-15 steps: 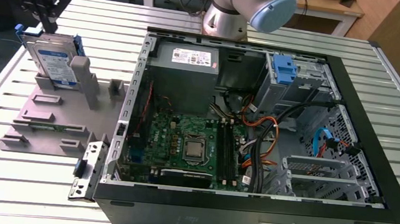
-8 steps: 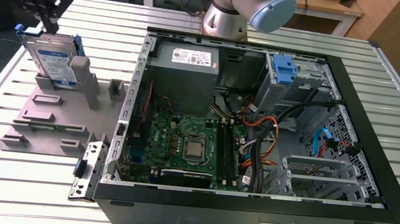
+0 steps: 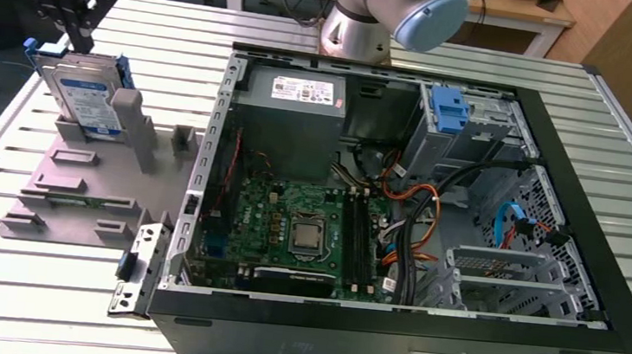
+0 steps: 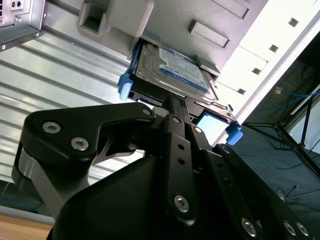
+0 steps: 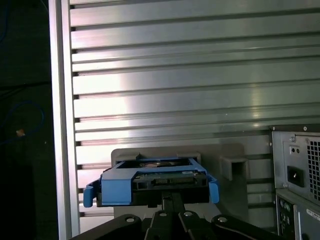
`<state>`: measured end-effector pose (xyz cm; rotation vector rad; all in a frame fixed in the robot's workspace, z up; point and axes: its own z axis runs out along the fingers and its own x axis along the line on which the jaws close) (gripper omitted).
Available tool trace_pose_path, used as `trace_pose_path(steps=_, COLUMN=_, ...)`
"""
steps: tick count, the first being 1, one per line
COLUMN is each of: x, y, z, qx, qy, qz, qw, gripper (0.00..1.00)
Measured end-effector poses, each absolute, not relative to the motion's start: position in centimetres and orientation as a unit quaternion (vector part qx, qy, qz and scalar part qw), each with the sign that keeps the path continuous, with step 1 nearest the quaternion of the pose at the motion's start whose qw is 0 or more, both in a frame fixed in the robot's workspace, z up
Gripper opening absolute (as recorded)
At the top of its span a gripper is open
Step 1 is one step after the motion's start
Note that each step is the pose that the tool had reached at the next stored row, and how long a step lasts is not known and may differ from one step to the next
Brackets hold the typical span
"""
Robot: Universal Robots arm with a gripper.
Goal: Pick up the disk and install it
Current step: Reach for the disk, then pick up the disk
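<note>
One disk (image 3: 83, 98) just beyond closed jaws

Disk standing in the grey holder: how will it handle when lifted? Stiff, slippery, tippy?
Probably rigid: the disk is a flat metal-cased slab, unlikely to flex. Its metal face looks smooth, so maybe slippery; the blue rails may grip better. Standing on edge in the grey holder, it would likely tip once unsupported.
</note>
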<state>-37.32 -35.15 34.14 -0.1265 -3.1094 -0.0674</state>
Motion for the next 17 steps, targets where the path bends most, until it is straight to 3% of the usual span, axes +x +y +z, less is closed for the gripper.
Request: trace_pose_path(steps=17, x=-37.37, y=-35.15, z=33.99, qx=-0.039, qy=-0.999, qz=-0.022, qw=0.014, gripper=0.11)
